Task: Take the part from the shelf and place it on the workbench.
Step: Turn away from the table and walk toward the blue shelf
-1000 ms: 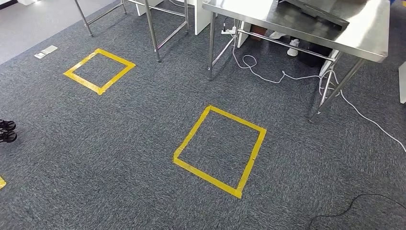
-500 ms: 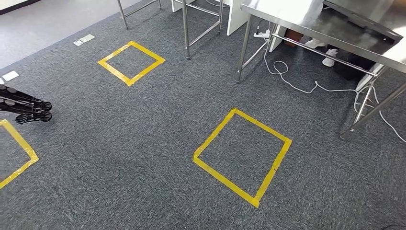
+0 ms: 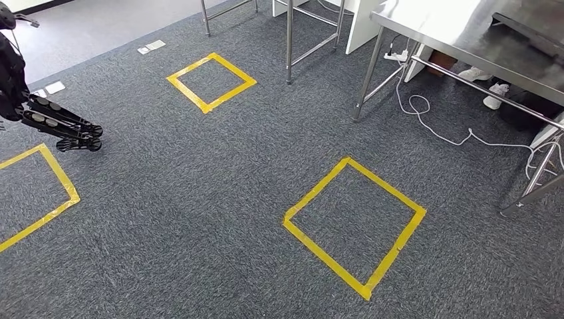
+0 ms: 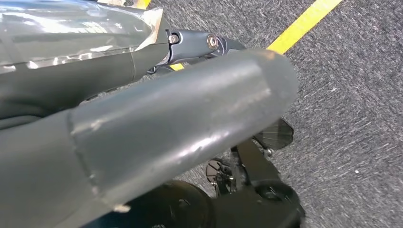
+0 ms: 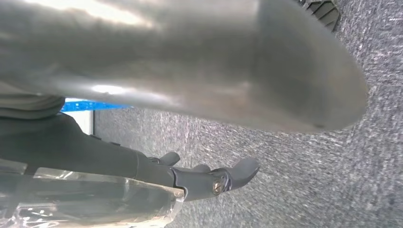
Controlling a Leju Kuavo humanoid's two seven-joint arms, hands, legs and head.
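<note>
Empty and apart, the clear-wrapped left hand [image 4: 157,123] and right hand [image 5: 190,71] each hold their dark fingers [image 5: 214,178] above grey carpet [image 3: 199,199].

Rough, matt grey carpet [image 3: 199,199] is crossed by glossy yellow tape [image 3: 352,222]; at two o'clock a worktop [image 3: 439,26] of polished metal is seen.
</note>
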